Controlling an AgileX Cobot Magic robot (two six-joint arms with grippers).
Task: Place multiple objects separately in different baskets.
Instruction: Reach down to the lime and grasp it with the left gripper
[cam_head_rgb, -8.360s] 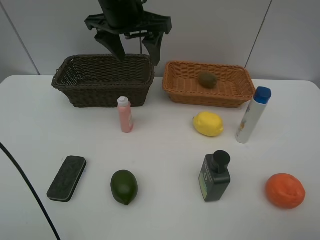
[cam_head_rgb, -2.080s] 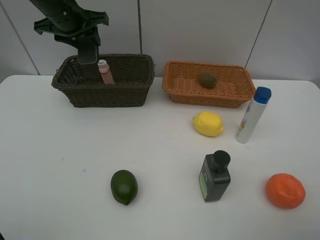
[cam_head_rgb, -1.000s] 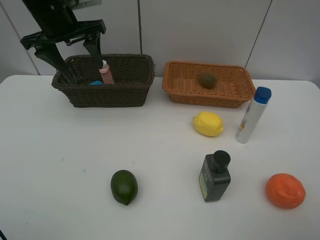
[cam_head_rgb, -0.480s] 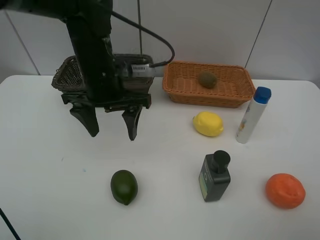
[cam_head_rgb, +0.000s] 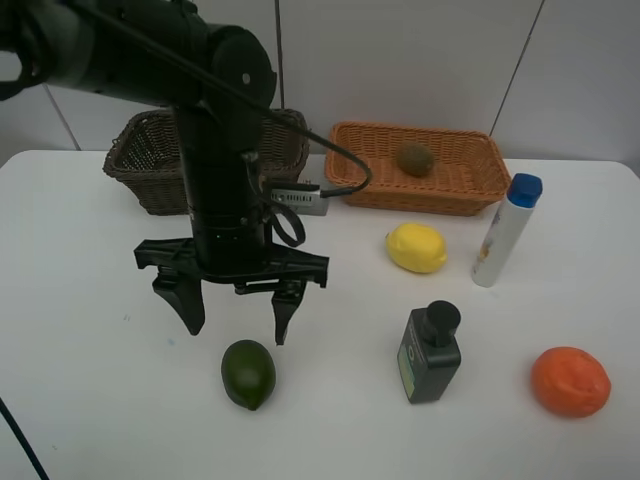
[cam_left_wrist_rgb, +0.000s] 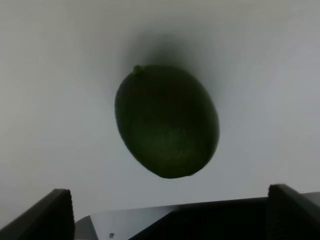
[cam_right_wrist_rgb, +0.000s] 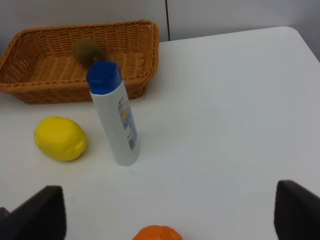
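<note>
bare table (cam_head_rgb: 80, 380) around green fruit (cam_head_rgb: 248, 373), black-capped bottle (cam_head_rgb: 431, 352) well apart

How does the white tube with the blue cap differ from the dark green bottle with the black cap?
The white tube is tall, slim and round; the dark green bottle is shorter and wider. The white tube has a blue cap, the dark green bottle a black one. The white tube stands near the light basket; the dark green bottle stands farther from it. Both stand upright on the table.

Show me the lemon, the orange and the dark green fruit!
lemon (cam_head_rgb: 416, 247), exterior high view, middle of its yellow skin.
orange (cam_head_rgb: 570, 381), exterior high view, middle of its peel.
dark green fruit (cam_left_wrist_rgb: 166, 120), left wrist view, middle of its rounded side.
</note>
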